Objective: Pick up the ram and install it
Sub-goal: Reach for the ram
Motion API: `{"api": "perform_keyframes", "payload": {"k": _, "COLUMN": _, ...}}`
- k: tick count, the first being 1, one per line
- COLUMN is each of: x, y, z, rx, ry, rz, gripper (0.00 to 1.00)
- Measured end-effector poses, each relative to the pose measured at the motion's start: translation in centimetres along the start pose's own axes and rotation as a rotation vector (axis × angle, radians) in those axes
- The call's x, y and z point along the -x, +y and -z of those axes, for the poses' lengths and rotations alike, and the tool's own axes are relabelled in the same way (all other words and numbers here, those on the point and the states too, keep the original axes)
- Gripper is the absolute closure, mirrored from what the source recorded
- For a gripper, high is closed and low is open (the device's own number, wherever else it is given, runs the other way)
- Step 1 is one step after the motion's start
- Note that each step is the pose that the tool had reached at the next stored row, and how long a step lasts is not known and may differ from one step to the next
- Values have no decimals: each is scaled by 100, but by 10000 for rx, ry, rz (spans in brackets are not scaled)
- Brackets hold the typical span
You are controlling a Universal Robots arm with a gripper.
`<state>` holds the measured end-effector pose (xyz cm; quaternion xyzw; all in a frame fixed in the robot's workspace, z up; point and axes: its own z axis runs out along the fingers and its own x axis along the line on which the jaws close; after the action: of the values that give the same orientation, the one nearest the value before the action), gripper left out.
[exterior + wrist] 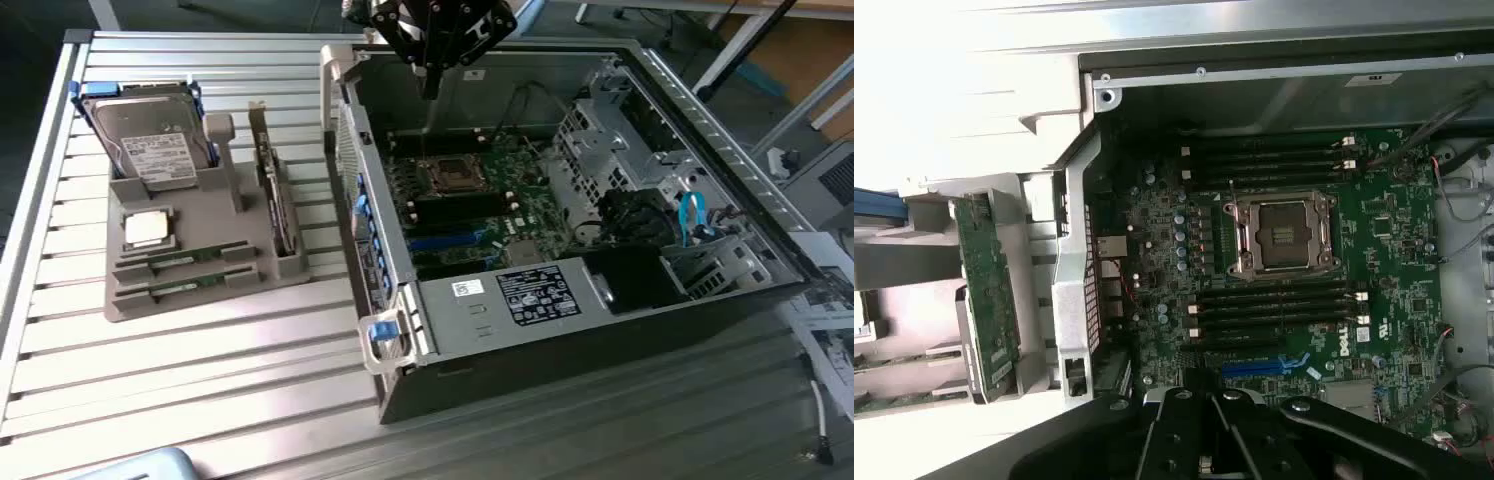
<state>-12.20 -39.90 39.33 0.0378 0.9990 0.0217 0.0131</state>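
The gripper (430,92) hangs with its jaws pinched together and nothing between them, above the far part of the open computer case (507,300). It is over the motherboard, on the near side of the CPU socket (447,178). The case walls rise on all sides of the board. A metal drive cage (601,150) with cables crowds the exterior view's right, and the room straight above the board is open.

In the wrist view the gripper (1199,385) shows dark at the edge, over the motherboard (1154,250), with black memory slots (1269,160) on either side of the CPU socket (1282,235).

The ram (184,262) lies well apart from the gripper, beyond the case's left wall, in a grey holder (200,305) on the slatted table (200,400). It is a thin green stick lying flat in a slot, with a second stick (178,290) just nearer. The same holder carries a silver hard drive (154,145) at its far end and an upright expansion card (274,190) on its right side
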Motion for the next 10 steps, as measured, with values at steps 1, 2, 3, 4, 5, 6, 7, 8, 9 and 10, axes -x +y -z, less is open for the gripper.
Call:
{"api": "perform_keyframes", "payload": {"k": 1, "x": 0, "y": 0, "z": 0, "rx": -1, "ry": 0, "rz": 0, "gripper": 89}}
{"api": "perform_keyframes", "payload": {"k": 2, "x": 0, "y": 0, "z": 0, "rx": 0, "ry": 0, "rz": -1, "gripper": 89}}
{"api": "perform_keyframes", "payload": {"k": 3, "x": 0, "y": 0, "z": 0, "rx": 0, "ry": 0, "rz": -1, "gripper": 89}}
{"api": "perform_keyframes", "payload": {"k": 4, "x": 0, "y": 0, "z": 0, "rx": -1, "ry": 0, "rz": -1, "gripper": 89}}
{"api": "perform_keyframes", "payload": {"k": 5, "x": 0, "y": 0, "z": 0, "rx": 0, "ry": 0, "rz": 0, "gripper": 89}}
{"api": "perform_keyframes", "payload": {"k": 6, "x": 0, "y": 0, "z": 0, "rx": 0, "ry": 0, "rz": -1, "gripper": 89}}
{"api": "perform_keyframes", "payload": {"k": 7, "x": 0, "y": 0, "z": 0, "rx": 0, "ry": 0, "rz": 0, "gripper": 89}}
{"api": "perform_keyframes", "payload": {"k": 8, "x": 0, "y": 0, "z": 0, "rx": -1, "ry": 0, "rz": -1, "gripper": 89}}
{"api": "perform_keyframes", "payload": {"k": 9, "x": 0, "y": 0, "z": 0, "rx": 0, "ry": 0, "rz": -1, "gripper": 89}}
{"api": "perform_keyframes", "payload": {"k": 10, "x": 0, "y": 0, "z": 0, "rx": 0, "ry": 0, "rz": -1, "gripper": 89}}
